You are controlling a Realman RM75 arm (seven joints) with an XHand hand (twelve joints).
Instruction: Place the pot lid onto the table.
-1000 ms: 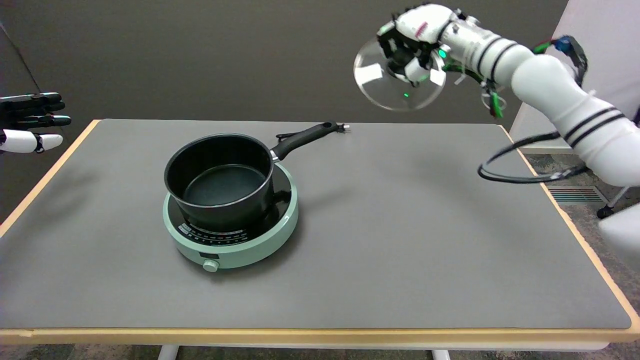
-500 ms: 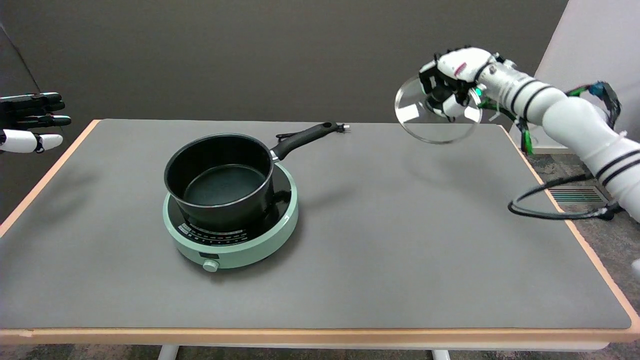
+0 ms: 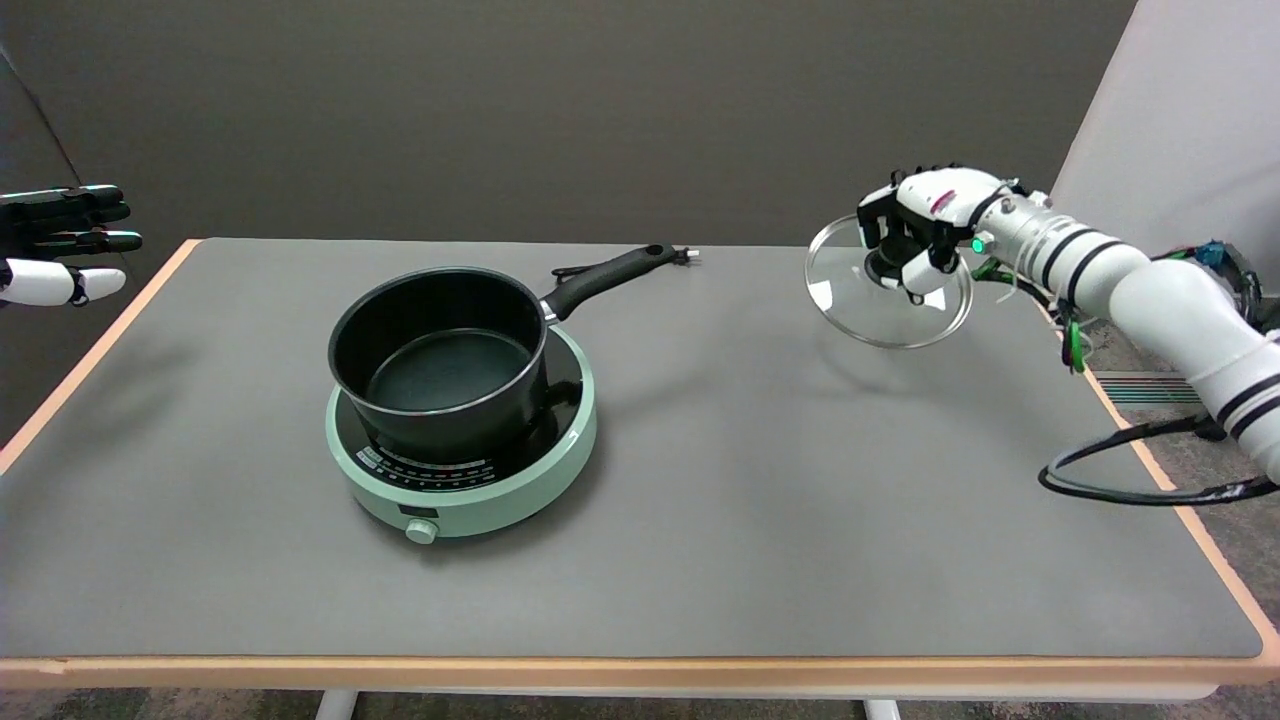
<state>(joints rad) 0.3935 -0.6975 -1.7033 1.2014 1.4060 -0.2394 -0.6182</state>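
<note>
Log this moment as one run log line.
robot hand: grips glass lid by knob | lid: tilted, above table, far right | pot: uncovered, on cooker

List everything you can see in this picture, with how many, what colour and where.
pot: one, black, uncovered, on the cooker, handle pointing to the far right
cooker: one, pale green with black top, left of table centre
pot lid: one, clear glass, tilted, held above the table's far right
table: one, grey top with tan edge
cable: one, black, looped over the table's right edge
right hand: one, black and white, grips the lid's knob
left hand: one, black and white, upper left, in the air
</note>
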